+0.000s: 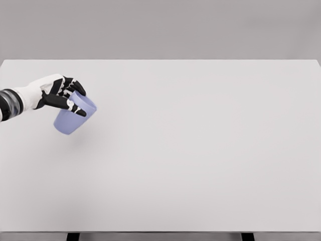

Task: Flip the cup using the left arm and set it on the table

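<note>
Lilac cup (72, 116) hangs tilted in my left hand (56, 92), fingers (67, 103) clamped round its rim end, over the table (200, 150) near the left edge. I can't tell whether it touches the surface yet. My worry — the hold sits high on a smooth wall, so it could slip as the wrist rolls, or land on an edge, tip and roll away.

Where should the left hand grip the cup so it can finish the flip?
Probably on the side wall near the rim, coming from the left, as the left hand has it now. The cup hangs tilted, its narrower base free at the lower left to swing down onto the table.
</note>
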`<state>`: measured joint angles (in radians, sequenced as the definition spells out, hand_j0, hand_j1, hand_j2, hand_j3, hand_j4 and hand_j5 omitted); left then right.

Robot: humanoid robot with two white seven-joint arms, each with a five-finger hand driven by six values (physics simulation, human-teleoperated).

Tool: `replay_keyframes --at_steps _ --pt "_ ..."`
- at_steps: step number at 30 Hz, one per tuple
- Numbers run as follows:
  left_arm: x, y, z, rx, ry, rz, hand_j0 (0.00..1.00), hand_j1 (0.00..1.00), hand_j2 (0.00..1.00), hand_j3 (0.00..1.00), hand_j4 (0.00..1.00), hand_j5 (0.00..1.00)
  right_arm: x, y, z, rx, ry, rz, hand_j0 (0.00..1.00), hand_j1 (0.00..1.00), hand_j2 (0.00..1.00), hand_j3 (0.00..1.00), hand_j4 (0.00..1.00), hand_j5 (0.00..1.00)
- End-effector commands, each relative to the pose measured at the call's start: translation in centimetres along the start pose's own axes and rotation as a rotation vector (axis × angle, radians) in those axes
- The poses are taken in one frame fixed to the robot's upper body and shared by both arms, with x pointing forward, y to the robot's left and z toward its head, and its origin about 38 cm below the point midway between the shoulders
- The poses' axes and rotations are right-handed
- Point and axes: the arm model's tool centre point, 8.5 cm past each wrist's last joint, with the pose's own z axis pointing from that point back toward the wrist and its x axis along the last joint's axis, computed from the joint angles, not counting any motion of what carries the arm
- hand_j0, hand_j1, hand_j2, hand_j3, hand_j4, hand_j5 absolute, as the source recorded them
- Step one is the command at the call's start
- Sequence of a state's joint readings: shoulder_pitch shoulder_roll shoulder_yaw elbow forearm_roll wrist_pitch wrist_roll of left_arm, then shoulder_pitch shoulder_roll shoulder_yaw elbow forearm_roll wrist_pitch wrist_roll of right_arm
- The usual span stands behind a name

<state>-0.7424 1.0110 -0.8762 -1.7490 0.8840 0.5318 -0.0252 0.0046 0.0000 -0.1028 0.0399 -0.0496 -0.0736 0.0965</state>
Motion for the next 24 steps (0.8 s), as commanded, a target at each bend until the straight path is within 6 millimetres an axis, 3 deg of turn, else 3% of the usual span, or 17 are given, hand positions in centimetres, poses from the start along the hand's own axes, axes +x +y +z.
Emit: replay_keyframes --at_steps 1,24 --pt "0.3 0.3 0.1 0.008 -0.015 -0.001 0.27 0.27 0.27 0.27 0.27 0.27 0.0 0.0 0.0 0.000 0.000 0.000 1.00 1.00 1.00 1.00 1.00 1.00" --pt "1.5 0.9 -0.1 0.081 -0.060 -0.081 0.26 0.26 0.26 0.26 0.26 0.26 -0.1 0.0 0.0 0.000 0.001 -0.001 1.00 1.00 1.00 1.00 1.00 1.00"
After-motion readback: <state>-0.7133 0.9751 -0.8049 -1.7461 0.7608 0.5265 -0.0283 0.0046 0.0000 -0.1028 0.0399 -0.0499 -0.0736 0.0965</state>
